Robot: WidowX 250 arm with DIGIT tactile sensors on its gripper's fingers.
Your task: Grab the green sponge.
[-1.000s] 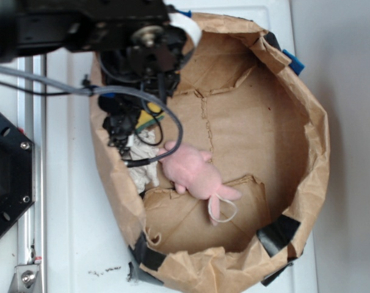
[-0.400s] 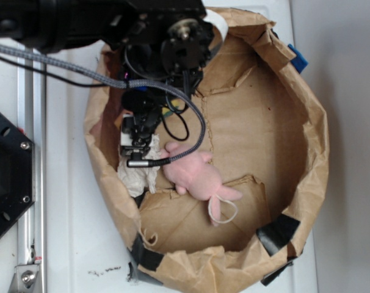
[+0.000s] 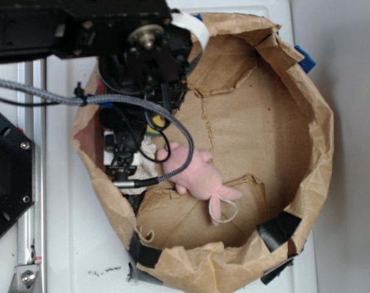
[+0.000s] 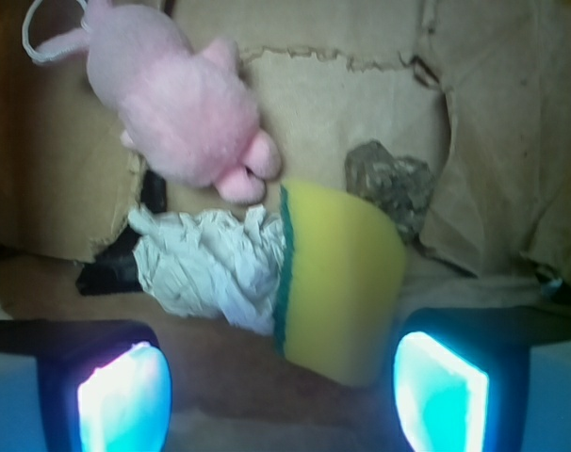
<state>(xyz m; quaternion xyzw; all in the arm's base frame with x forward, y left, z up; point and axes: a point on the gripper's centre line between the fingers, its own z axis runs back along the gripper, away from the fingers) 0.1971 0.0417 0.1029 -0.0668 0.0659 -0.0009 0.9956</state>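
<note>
Sponge [image 4: 340,282]: stands on edge in the paper tub [image 3: 307,183], long axis toward the camera, green face toward the cloth [image 4: 205,264].
Neighbours: cloth touching; pink toy [image 4: 177,99] just beyond.
Gripper [image 4: 284,400]: fingers wide apart, holding nothing, sponge between them nearer one pad.

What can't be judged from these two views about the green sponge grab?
- Exterior: the green sponge is nearly all hidden under the arm and cables; only a sliver shows.
- Exterior: the pincer itself is buried under the arm.
- Wrist: the pincer pads are cut off by the bottom edge; contact with the sponge is unclear.
- Wrist: the white cloth lies partly behind the sponge.
</note>
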